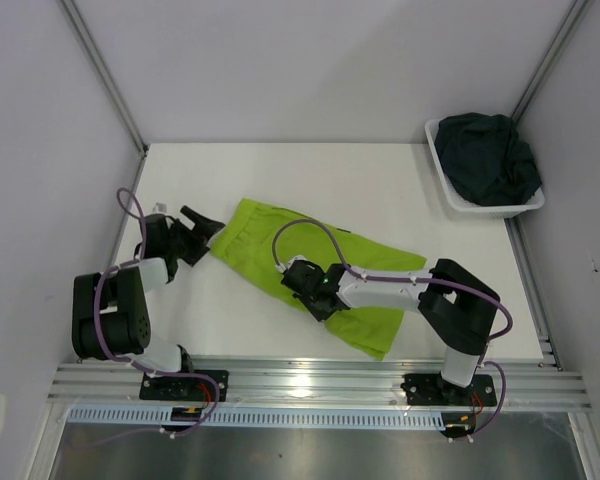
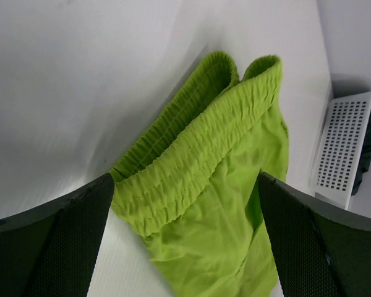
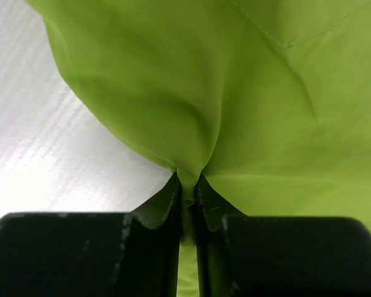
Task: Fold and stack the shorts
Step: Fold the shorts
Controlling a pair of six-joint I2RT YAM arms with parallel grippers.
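Lime shorts (image 1: 265, 235), folded in half lengthwise on counter (image 1: 380, 190) left of basket (image 1: 448, 190), long side edge pinched by right fingers (image 3: 164, 207), left fingers (image 2: 55, 241) spread empty; navy shorts (image 1: 488, 158) inside basket; no stack yet made

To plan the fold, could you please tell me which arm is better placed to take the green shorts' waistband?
Probably left: the left pincer stands open at the waistband, while the right pincer is shut on the shorts' edge.
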